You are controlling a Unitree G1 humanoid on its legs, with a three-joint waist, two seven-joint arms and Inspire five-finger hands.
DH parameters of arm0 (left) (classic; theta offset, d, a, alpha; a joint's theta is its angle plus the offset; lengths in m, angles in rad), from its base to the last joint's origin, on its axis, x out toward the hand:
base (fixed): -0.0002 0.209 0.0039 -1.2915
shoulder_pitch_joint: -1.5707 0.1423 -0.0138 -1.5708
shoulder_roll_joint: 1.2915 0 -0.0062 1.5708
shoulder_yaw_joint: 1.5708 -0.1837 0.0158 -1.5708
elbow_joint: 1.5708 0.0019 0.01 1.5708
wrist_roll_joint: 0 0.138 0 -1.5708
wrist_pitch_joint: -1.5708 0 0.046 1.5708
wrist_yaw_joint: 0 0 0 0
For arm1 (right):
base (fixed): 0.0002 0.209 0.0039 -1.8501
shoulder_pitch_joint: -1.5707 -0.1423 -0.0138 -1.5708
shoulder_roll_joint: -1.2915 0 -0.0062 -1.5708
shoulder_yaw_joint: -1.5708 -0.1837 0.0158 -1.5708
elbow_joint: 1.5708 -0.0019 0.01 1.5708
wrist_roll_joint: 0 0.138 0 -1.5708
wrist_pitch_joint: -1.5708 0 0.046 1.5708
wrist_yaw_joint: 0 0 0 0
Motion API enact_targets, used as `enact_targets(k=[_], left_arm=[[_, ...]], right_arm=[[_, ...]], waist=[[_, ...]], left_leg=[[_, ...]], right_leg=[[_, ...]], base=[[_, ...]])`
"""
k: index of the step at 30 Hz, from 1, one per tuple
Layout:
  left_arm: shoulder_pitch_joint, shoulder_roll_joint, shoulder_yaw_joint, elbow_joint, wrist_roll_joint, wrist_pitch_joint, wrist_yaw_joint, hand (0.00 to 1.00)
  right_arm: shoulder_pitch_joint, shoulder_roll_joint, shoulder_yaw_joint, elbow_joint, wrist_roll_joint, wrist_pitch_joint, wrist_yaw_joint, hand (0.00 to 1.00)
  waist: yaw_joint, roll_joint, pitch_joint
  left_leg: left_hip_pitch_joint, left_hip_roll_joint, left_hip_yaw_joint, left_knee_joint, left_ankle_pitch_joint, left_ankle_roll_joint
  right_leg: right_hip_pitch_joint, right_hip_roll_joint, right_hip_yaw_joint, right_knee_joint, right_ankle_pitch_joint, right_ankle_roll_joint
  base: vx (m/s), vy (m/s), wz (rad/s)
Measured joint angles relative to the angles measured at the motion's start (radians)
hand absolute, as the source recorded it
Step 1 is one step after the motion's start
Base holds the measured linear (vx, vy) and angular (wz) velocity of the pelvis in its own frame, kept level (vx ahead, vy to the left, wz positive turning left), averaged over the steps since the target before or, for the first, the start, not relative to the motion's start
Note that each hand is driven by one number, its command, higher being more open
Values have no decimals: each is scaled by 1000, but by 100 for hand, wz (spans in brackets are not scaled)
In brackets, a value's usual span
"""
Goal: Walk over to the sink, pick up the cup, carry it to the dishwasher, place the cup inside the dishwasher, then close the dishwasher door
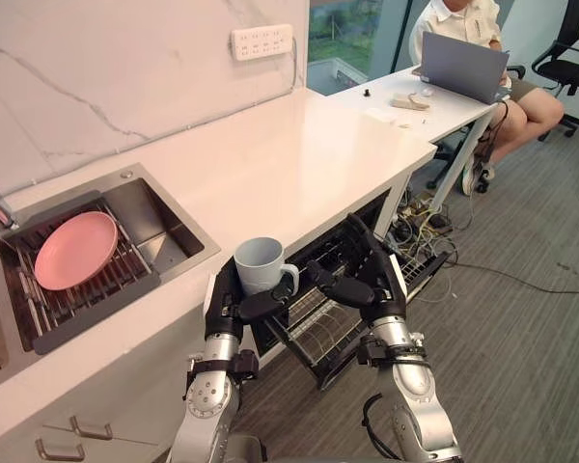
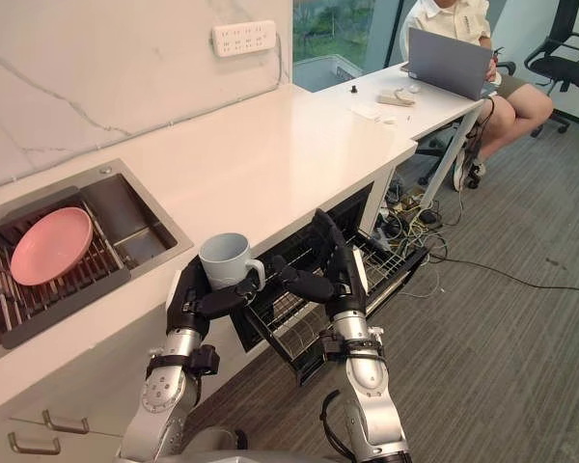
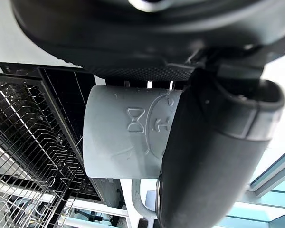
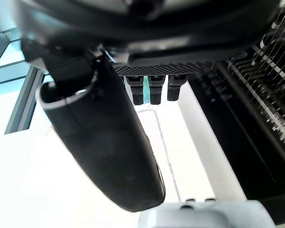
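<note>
Pale blue-grey ceramic mug (image 1: 259, 261), judged rigid, light, slick and breakable, is best held round its body, as the dark left hand (image 1: 228, 305) clasps it; right hand (image 1: 372, 285) spread, empty.

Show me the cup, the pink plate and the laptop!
cup (image 1: 259, 265), left eye view, its side wall.
pink plate (image 1: 75, 249), left eye view, its middle.
laptop (image 1: 463, 66), left eye view, its lid.

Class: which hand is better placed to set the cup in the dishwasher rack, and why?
Left. The left hand grips the cup beside the pulled-out rack; the right hand hovers open, holding nothing.
</note>
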Motion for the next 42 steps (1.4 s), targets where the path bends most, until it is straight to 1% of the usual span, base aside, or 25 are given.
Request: enact_targets(k=[2, 5, 8, 11, 13, 18, 19, 25, 31, 37, 42], left_arm=[[-29, 16, 24, 39, 0, 0, 1, 30], [-71, 27, 53, 66, 1, 1, 2, 30], [-107, 27, 65, 73, 1, 1, 2, 30], [-119, 26, 65, 75, 1, 1, 0, 30], [-123, 27, 65, 78, 1, 1, -1, 30], [-123, 29, 65, 82, 1, 1, -5, 30], [-124, 29, 64, 82, 1, 1, -7, 30], [-138, 31, 37, 82, 0, 1, -23, 30], [-144, 38, 10, 82, -4, 0, -50, 30], [-144, 43, 3, 82, -31, 1, -53, 30], [-143, 54, 1, 82, -61, 0, -53, 30]], right_arm=[[0, -29, 2, 0, 23, 1, 21, 90], [0, -59, 0, 0, 34, 1, 30, 90], [0, -88, 2, 0, 55, 2, 46, 90], [0, -93, 5, 0, 56, 3, 59, 90], [-1, -99, 17, 0, 55, 5, 69, 90], [-27, -118, 66, 15, 54, 15, 89, 90], [-32, -121, 70, 17, 54, 18, 91, 90], [-67, -134, 89, 19, 53, 21, 101, 90], [-67, -146, 90, 23, 53, 21, 99, 90], [-77, -153, 91, 45, 53, 21, 93, 90], [-108, -154, 93, 51, 63, 21, 95, 90]], waist=[[-4, 0, 0], [-10, 1, 0], [-21, 2, -1], [-27, 2, -2], [-29, 3, -2], [-30, 4, -3], [-30, 5, -3], [-30, 9, -6], [-30, 27, -21], [-29, 27, -22], [-28, 27, -23]], left_leg=[[46, -2, 1, -87, 42, -8], [92, 2, -5, -180, 85, -14], [110, 6, -7, -232, 112, -7], [119, 6, -7, -263, 124, 2], [128, 4, -6, -298, 145, 9], [159, 3, -7, -370, 197, 8], [160, 3, -8, -374, 205, 1], [167, 0, -17, -401, 231, 0], [171, -4, -25, -414, 241, 1], [186, -5, -44, -459, 271, 3], [185, -6, -50, -459, 278, 2]], right_leg=[[0, 3, 21, -12, 17, 1], [-1, 10, 43, -34, 34, -5], [-3, 17, 54, -54, 53, -11], [-3, 16, 55, -68, 66, -7], [-4, 15, 57, -85, 81, -5], [-8, 15, 55, -88, 88, -3], [-8, 15, 54, -88, 89, -3], [-8, 14, 44, -88, 90, -3], [-5, 10, 36, -88, 90, -3], [-4, 12, 16, -89, 90, -3], [-3, 11, 11, -88, 91, -2]], base=[[-13, -50, -29], [-38, -64, -29], [-62, -20, -15], [-50, 8, -1], [-48, 22, -1], [-25, 6, 0], [-15, -8, 4], [3, -7, 4], [2, -6, 4], [-21, -15, 9], [-9, -8, 3]])
